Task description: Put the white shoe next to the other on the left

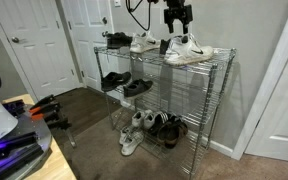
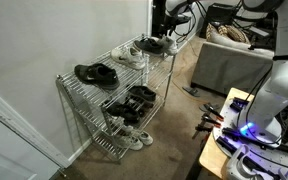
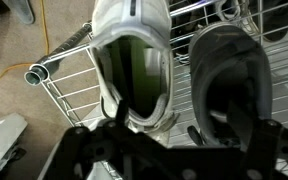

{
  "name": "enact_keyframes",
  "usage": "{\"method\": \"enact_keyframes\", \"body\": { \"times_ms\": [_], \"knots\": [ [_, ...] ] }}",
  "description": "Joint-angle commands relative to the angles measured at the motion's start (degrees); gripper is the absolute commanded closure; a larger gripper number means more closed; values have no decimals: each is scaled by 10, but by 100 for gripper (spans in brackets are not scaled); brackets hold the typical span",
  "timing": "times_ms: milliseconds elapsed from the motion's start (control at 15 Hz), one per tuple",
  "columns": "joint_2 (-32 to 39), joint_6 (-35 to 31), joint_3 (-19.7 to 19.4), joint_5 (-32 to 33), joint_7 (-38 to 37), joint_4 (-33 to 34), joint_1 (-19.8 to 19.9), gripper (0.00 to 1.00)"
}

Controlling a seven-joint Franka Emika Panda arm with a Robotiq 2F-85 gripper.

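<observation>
The white shoe (image 1: 189, 51): low-top lace-up, dark side mark, pale thick sole. Upright on its sole at the 3 o'clock end of the top shelf (image 1: 134, 54). Wrist view: white shoe (image 3: 132, 70) from above, dark opening up, length running 12 to 6. The other (image 1: 142, 42): matching white sneaker, upright on the same shelf, well apart toward 9 o'clock.

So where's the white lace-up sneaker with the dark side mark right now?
In an exterior view the white sneaker sits at the right end of the wire rack's top shelf, under the gripper; the wrist view shows a dark grey shoe beside it.
</observation>
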State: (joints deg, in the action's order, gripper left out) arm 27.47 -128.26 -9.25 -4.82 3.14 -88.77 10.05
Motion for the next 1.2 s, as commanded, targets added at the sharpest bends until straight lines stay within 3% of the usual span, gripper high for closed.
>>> {"method": "enact_keyframes", "body": {
  "times_ms": [0, 733, 800, 867, 1133],
  "knots": [
    [23, 26, 2, 5, -29, 24, 13, 0],
    [57, 117, -3, 23, -86, 65, 8, 0],
    [59, 124, 0, 22, -79, 69, 10, 25],
    [60, 129, 1, 22, -77, 72, 11, 26],
    [66, 146, 3, 22, -73, 86, 11, 53]
  ]
}}
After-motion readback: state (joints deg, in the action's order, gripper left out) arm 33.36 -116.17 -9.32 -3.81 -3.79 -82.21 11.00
